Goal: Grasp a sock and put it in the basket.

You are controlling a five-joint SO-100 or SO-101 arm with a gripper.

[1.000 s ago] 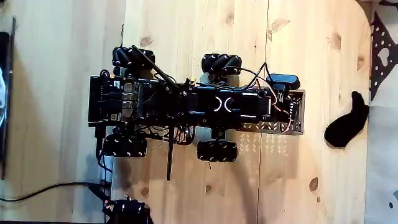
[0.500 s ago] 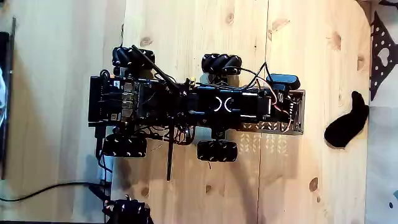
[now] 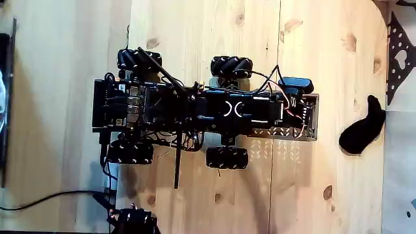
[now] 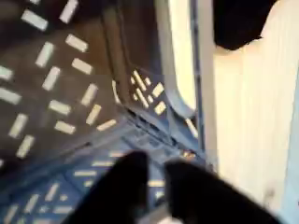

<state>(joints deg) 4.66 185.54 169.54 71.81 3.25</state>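
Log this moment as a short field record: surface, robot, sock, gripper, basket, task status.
surface: light wooden floor
robot: wheeled base with arm, seen from above in the fixed view
sock: black, curved, lying on the floor, right of the robot, untouched
gripper: dark fingertips at the bottom of the wrist view, narrow gap between them, nothing held
basket: slotted dark plastic wall close below the wrist camera
task status: sock not yet grasped

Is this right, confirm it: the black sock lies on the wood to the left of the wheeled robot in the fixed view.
Not quite. In the fixed view the black sock lies on the wood to the right of the wheeled robot, near the picture's right edge.
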